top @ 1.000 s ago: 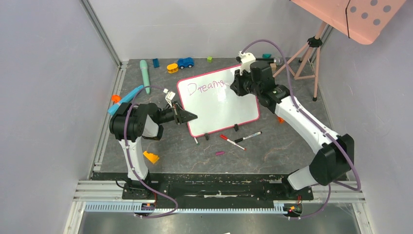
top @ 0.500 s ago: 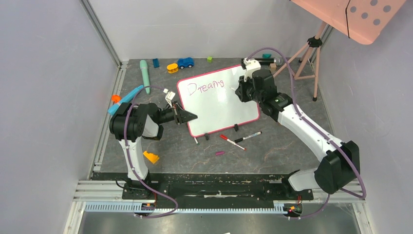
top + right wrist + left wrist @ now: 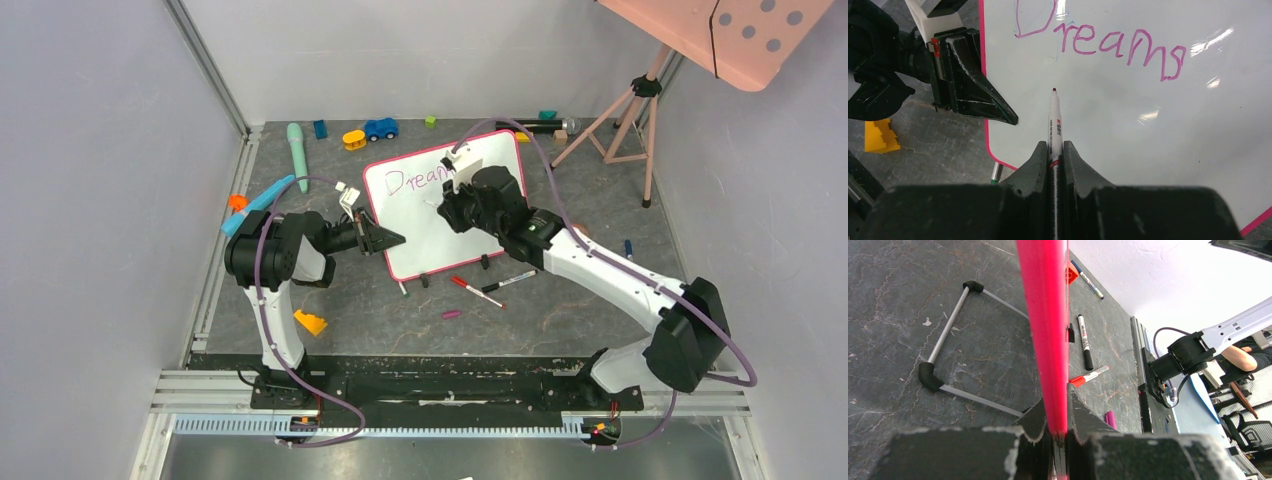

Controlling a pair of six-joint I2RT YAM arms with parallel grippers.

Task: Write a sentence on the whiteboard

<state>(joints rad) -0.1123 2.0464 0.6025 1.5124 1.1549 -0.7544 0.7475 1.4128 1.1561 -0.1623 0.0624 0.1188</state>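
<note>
The whiteboard (image 3: 420, 245) with its pink-red frame stands tilted in the middle of the table. My left gripper (image 3: 395, 240) is shut on the frame at its left edge (image 3: 1043, 315). One purple word of the sentence (image 3: 1108, 42), "Dreams", runs along the top of the board (image 3: 1148, 130). My right gripper (image 3: 1054, 145) is shut on a white marker (image 3: 1054, 120). The marker's dark tip points at bare board just below the letters "Dr", and I cannot tell whether it touches. From above, the right gripper (image 3: 445, 205) hangs over the board's middle.
A red-capped marker (image 3: 475, 291), a black marker (image 3: 510, 280) and a purple cap (image 3: 452, 314) lie in front of the board. A yellow block (image 3: 310, 322) sits near the left arm. Toys (image 3: 380, 128) line the back edge, and a tripod (image 3: 625, 110) stands at the back right.
My right arm has swung left with the marker, from the board's upper right corner to below the start of the word. The left arm and the board have not moved.
</note>
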